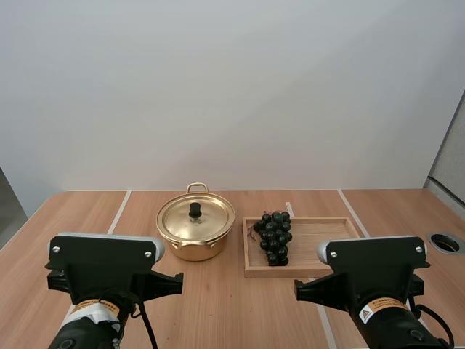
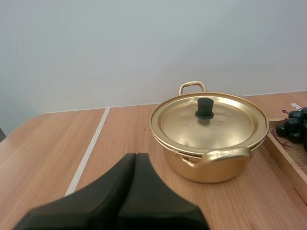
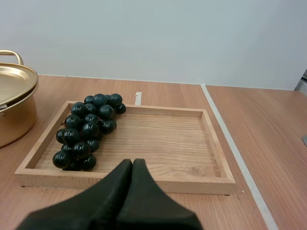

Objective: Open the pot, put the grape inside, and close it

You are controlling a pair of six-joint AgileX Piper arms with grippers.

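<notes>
High view: pot (image 1: 192, 251) w/ lid (image 1: 209, 218) on, grapes (image 1: 274, 238) in tray (image 1: 320, 240) — left pincer (image 2: 135, 157) & right pincer (image 3: 133, 163) closed (empty)

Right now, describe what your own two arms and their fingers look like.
Both arms are black. The left arm wears an orange-and-white sticker near its wrist. The right arm has a white sticker with a warning triangle. The left gripper and right gripper each have two matte black fingers that taper toward rounded tips.
</notes>
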